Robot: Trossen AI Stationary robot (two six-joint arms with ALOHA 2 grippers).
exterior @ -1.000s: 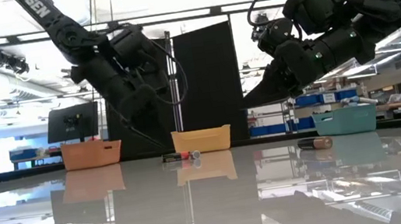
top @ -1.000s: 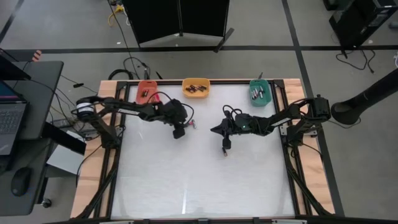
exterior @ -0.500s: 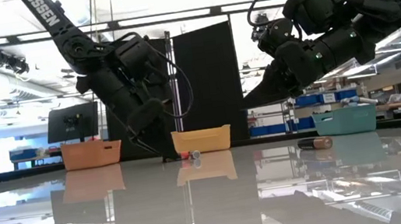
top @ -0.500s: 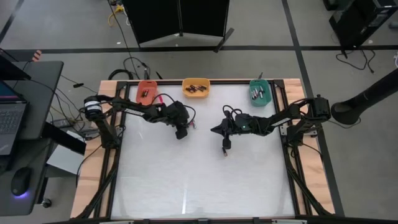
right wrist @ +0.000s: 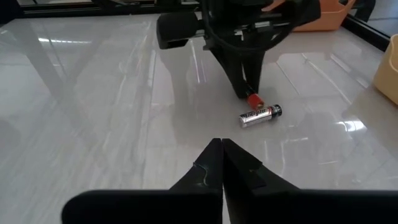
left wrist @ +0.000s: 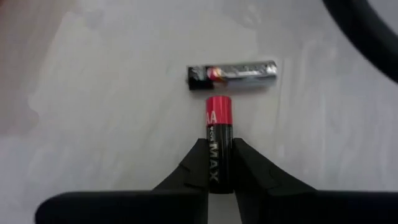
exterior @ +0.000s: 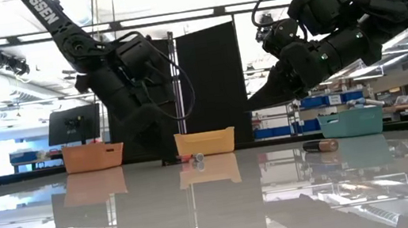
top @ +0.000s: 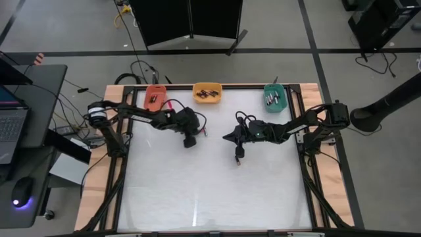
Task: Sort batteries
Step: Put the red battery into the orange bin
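Red-capped and black-bodied, an AA battery (left wrist: 219, 151) is clamped between the narrowed fingers of the left gripper (left wrist: 219, 180), down on the pale bench (top: 217, 191) near the back. A silvery battery (left wrist: 232, 75) lies just beyond its red end, crosswise. The right gripper (right wrist: 222, 157) is held above the bench, fingers pressed together, empty. Orange (top: 156, 96), yellow (top: 207, 93) and teal bins (top: 275, 96) are lined along the back edge.
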